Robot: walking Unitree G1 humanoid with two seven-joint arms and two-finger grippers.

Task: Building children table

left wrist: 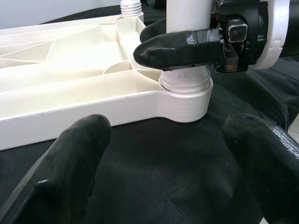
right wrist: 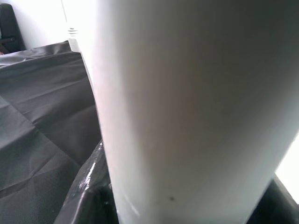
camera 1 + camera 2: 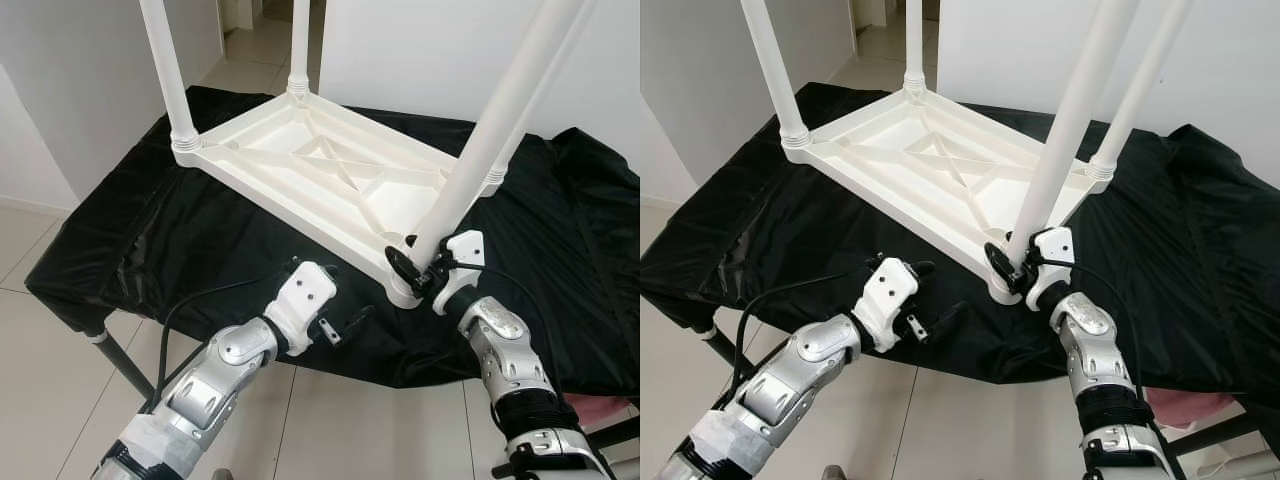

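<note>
Left eye view. The white plastic tabletop [image 3: 330, 175] lies upside down on the black-draped desk [image 3: 120, 235], ribs upward, with three legs standing in its other corner sockets. At the corner nearest the robot, the right pincer [image 3: 418, 266] is clamped round the base of the fourth leg [image 3: 490, 130], which stands upright. The left pincer [image 3: 345, 325] hovers over the cloth just short of that corner, fingers spread, holding nothing.

Right eye view. Same arrangement; the fourth leg stands upright in the corner socket [image 3: 1002, 290] like the other legs.

Left wrist view. Between the spread left fingers [image 1: 70, 168], the leg's threaded collar sits in the socket with ridges exposed (judged not fully home). One black right finger wraps the leg just above the collar.

Right wrist view. The leg's white shaft [image 2: 187, 107] fills the grip, cloth behind.

Technique, as judgement: keep the leg plumb over the socket while turning, or the threads may cross; brace the tabletop corner with the left pincer so it does not slide.
</note>
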